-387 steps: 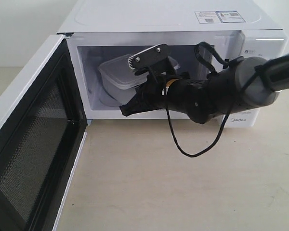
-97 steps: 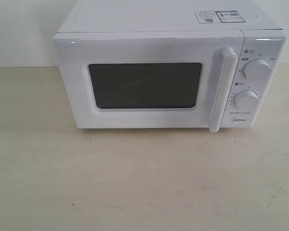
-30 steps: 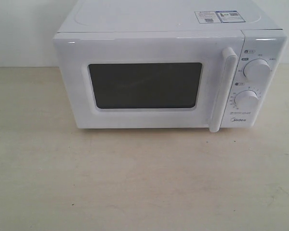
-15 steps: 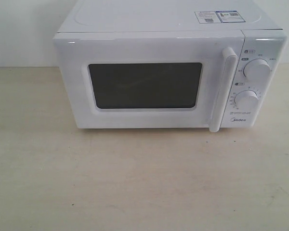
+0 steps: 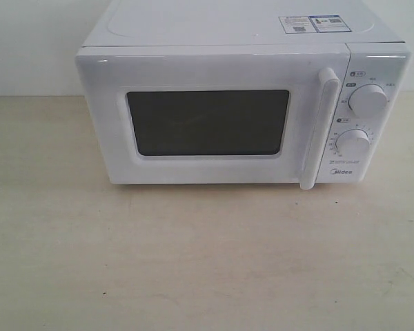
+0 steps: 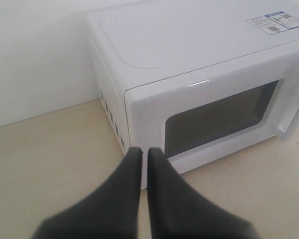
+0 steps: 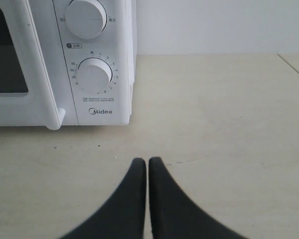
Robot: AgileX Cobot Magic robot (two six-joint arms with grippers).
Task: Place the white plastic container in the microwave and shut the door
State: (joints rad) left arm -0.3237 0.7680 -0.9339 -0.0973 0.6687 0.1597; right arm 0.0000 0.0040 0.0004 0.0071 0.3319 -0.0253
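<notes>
- Pale wooden table (image 5: 207,262) fills the lower half of the exterior view, with a plain white wall (image 5: 27,41) across the upper left.
- One microwave (image 5: 214,27) sits in the upper middle of that view, square to the camera.
- Its one door (image 5: 207,69) lies flush against the body. No gap shows along the seam, so you can judge it closed.
- One dark window (image 5: 208,122) sits mid-door. It is too dark to show the container, so you cannot confirm from here that it is inside.
- One bar handle (image 5: 319,127) stands upright at the door's right edge.
- Two grippers, neither in the exterior view: the left gripper (image 6: 144,152) hangs off the hinge-side corner, and the right gripper (image 7: 147,162) hangs over bare table in front of the dial panel. Both have their jaws clenched together with nothing between them.
- Two dials sit at the right of the exterior view, the upper dial (image 5: 368,101) above the lower dial (image 5: 353,143).
- Two stickers (image 5: 314,23) lie side by side at the upper right of the top.
- Risks for you:
  - A flush-looking door may not be latched, and it would swing out if knocked.
  - A careless right-arm move could brush the lower dial and start the timer.
  - A left-arm sweep could shove the corner and skew the oven.
</notes>
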